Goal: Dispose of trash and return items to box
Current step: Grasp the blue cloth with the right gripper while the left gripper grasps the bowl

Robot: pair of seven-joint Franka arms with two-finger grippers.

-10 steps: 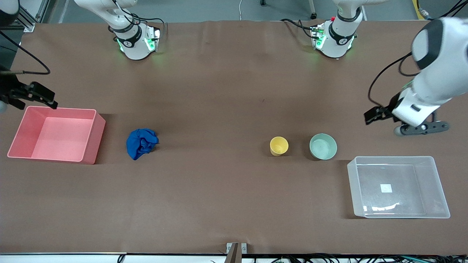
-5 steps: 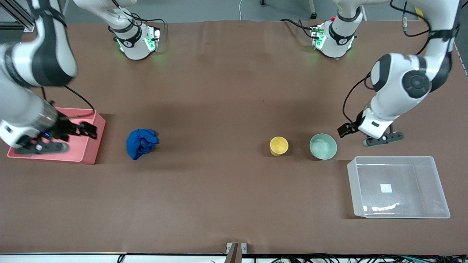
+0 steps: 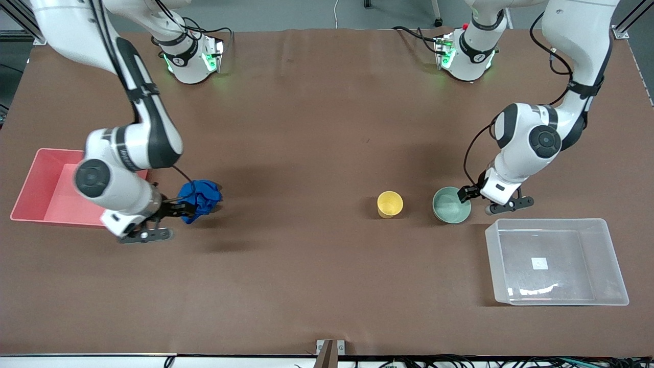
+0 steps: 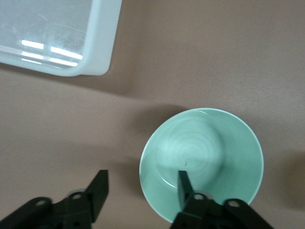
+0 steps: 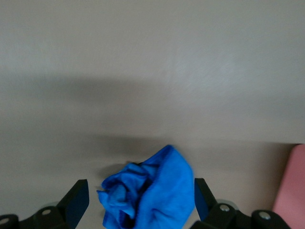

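Fingers of my right gripper point(image 3: 180, 208) were spread wide on either side of the blue trash wad point(image 3: 199, 199), which sat on the table point(image 3: 317, 153) just beside the pink tub point(image 3: 46, 176), toward the left arm's end from it. In the right wrist view the two black fingers point(image 5: 76, 202) framed the wad point(image 5: 150, 193) with a gap on each side, so I held nothing yet. I judged this the grasping step for the trash: the next move called for sinking lower until the pads sat level with the soft bulk, then closing firmly enough to gather the folds, since loose cloth could slip out of a shallow pinch.

My left gripper point(image 3: 469, 192) was also parted, poised at the rim of the mint-green bowl point(image 3: 451, 205). The left wrist view showed one finger point(image 4: 185, 188) over the bowl's inside point(image 4: 202, 160) and the other point(image 4: 97, 191) outside the wall, straddling the rim without clamping it. That bowl stood well apart from the pink tub, near the left arm's end, with the yellow cup point(image 3: 390, 204) beside it on the pink tub's side. The clear box point(image 3: 557, 260) lay just beside the bowl, nearer the front camera, and nothing was in it. I reckoned the left side needed to lower a little and pinch the bowl's wall before lifting it over to the box.
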